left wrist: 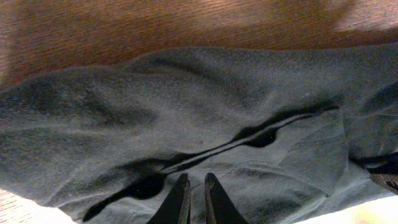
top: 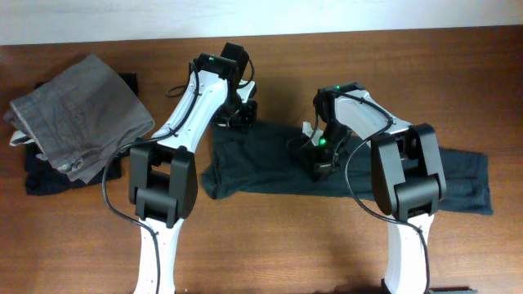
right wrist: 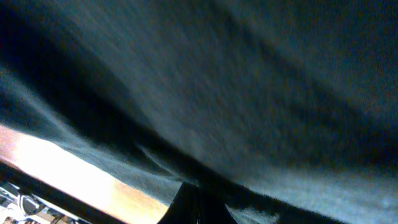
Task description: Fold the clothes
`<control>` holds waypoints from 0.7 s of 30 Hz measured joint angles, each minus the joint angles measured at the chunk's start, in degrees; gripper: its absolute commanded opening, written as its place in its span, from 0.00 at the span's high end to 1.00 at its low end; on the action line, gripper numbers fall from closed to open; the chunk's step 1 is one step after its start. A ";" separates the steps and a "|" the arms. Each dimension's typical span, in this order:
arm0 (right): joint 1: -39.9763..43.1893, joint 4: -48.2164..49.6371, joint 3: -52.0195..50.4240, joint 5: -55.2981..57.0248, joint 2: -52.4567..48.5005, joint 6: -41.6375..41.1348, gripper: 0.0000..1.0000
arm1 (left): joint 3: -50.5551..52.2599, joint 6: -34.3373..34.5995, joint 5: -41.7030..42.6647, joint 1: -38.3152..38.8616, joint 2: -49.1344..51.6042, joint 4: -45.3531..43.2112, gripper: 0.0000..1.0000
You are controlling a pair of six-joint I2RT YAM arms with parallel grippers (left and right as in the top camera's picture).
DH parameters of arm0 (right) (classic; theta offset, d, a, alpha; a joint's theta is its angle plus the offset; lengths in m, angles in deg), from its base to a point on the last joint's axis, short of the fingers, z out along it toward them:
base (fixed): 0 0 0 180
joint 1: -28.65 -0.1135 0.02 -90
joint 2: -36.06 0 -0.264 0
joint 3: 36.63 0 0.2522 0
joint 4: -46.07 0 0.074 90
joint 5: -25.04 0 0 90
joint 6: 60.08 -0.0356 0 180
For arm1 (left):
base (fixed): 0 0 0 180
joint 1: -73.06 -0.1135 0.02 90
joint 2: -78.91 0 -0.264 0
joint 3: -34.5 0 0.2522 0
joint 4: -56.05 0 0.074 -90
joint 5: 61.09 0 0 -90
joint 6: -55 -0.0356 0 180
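A dark charcoal T-shirt (top: 253, 167) lies across the middle of the brown wooden desk (top: 310, 253) as a long, low band. It reaches from beside the left arm to well past the right arm, with its plain dark side up. Its left end is crumpled and uneven. Its right end lies flatter, with a straight edge.

In the left wrist view the cloth (left wrist: 124, 118) is soft, matte and rumpled into shallow folds, and one overlapping edge throws a thin dark shadow line across it.

The left pincer (top: 237, 116) hangs at the T-shirt's far left corner. Its two black fingers (left wrist: 182, 199) stand a slit apart just over the fabric, with nothing seen between them.

The right pincer (top: 321, 163) sits on the middle of the band, where the cloth bunches. In its own view the T-shirt (right wrist: 249, 81) fills nearly everything, blurred and close. The right pincer (right wrist: 189, 193) is pressed together on a fold of it.

A pair of folded grey trousers (top: 78, 110) rests at the far left of the desk, on top of a folded black garment (top: 41, 175), well apart from the T-shirt.
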 measured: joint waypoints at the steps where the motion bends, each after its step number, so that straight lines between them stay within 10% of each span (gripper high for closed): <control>1: 0.00 -0.48 0.00 0.66 0.00 -0.57 0.96 | 0.00 0.00 0.00 0.00 0.00 0.02 0.90; 13: 2.86 -4.04 -1.01 6.10 5.51 -4.76 0.96 | 0.02 0.00 0.00 0.00 0.00 0.20 0.90; 21: 21.16 -4.55 -0.90 8.04 18.88 -6.38 0.86 | -0.48 0.00 0.00 -0.52 0.00 2.75 0.80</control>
